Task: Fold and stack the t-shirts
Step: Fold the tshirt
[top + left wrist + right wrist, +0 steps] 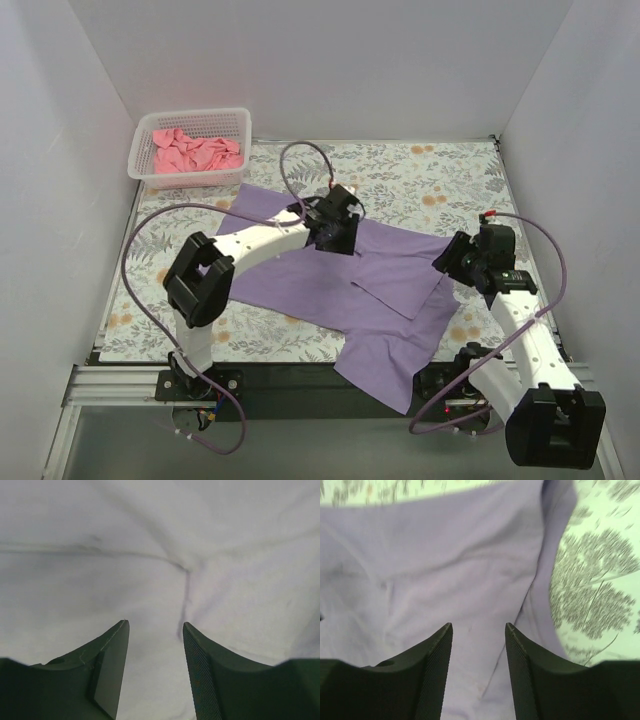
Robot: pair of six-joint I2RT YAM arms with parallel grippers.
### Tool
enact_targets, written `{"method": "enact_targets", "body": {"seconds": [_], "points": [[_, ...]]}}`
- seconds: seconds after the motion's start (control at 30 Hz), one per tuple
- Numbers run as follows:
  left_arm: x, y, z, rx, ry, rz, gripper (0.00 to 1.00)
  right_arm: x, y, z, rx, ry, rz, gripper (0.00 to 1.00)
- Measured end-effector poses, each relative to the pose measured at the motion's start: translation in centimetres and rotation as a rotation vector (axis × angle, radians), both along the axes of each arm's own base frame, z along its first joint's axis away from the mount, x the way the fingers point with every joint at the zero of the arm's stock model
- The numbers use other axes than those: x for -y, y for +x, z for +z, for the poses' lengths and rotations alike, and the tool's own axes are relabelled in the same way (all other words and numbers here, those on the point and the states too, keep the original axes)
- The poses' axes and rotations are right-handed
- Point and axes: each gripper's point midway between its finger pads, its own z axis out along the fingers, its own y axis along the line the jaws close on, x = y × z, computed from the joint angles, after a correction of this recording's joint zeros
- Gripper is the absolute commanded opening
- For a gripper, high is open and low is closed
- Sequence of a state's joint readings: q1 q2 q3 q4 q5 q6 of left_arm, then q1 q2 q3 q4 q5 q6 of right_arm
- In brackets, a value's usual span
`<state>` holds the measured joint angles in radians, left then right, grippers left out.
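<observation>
Above the lavender t-shirt lying half-folded on the tablecloth, my left gripper and right gripper hang parted and empty, so I'd pinch matching edges evenly before folding.

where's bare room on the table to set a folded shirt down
Free: far-right tablecloth, between the basket and the right wall; also the small near-left corner. Crowded: the middle, covered by the purple t-shirt.
</observation>
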<state>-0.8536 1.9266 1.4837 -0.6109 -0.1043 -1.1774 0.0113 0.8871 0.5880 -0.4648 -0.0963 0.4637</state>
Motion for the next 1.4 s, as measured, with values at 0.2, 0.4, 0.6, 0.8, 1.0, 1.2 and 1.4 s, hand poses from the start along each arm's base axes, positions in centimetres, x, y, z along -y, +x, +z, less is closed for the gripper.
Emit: {"method": "enact_targets", "body": {"seconds": [0.2,0.4,0.6,0.8,1.0,1.2,1.4], "points": [[-9.6,9.5,5.2,0.119,-0.071,0.280,0.45,4.0,5.3,0.4,0.130,-0.010,-0.155,0.47],[-16.5,13.1,4.3,0.150,-0.042,0.440,0.44,6.6,7.2,-3.0,0.139,0.045,-0.229,0.46],[-19.6,14.3,1.8,0.124,-0.017,0.509,0.43,7.5,8.7,-3.7,0.173,0.101,-0.218,0.46],[-20.8,17.8,-1.6,0.105,0.010,0.549,0.41,6.9,10.1,-3.6,0.222,0.146,-0.163,0.46],[-21.7,17.9,-5.2,0.061,0.079,0.556,0.40,6.5,10.1,-5.1,0.203,0.175,-0.139,0.21],[-22.2,17.9,-5.4,0.070,0.107,0.565,0.38,6.9,9.3,-6.1,0.188,0.188,-0.159,0.01],[-22.7,17.9,-5.5,0.075,0.132,0.578,0.38,8.1,8.3,-6.5,0.186,0.183,-0.209,0.01]]}}
